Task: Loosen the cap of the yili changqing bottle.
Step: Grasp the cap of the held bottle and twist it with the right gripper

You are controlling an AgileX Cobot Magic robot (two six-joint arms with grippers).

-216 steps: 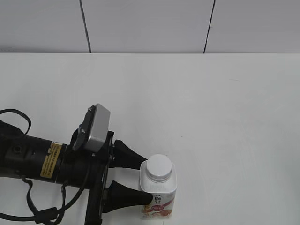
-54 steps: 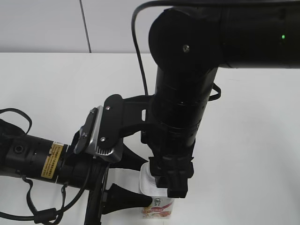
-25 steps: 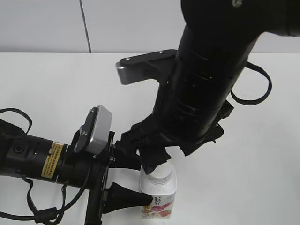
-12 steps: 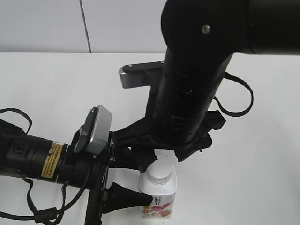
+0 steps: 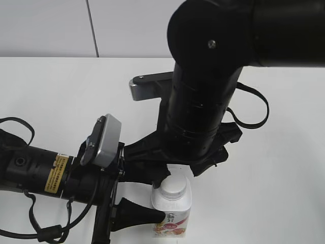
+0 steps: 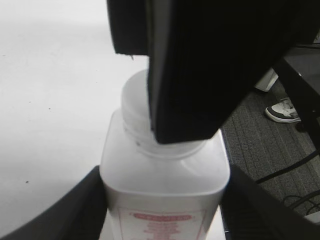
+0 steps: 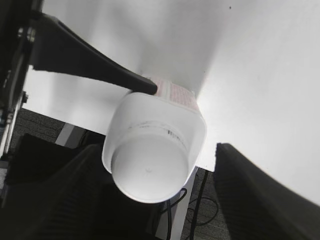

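The yili changqing bottle [image 5: 172,213] stands upright near the table's front edge, white with a red fruit label. My left gripper [image 5: 158,198] is shut on its body from the left, with one black finger on each side in the left wrist view [image 6: 165,215]. The white cap [image 5: 173,187] sits on the neck. My right gripper [image 5: 180,173] hangs just above it, open, with its jaws wide apart on either side of the cap [image 7: 149,172]. In the left wrist view one right finger [image 6: 200,75] hides part of the cap [image 6: 134,100].
The white table [image 5: 51,91] stretches back to a grey panelled wall. The big black right arm [image 5: 203,101] with a cable loop [image 5: 256,107] fills the middle. Past the table's front edge lie dark floor, cables [image 7: 200,210] and a shoe [image 6: 282,110].
The right gripper has come down over the cap, still open, and its wrist has turned. The cap now shows partly covered. The bottle and the left gripper have stayed still.
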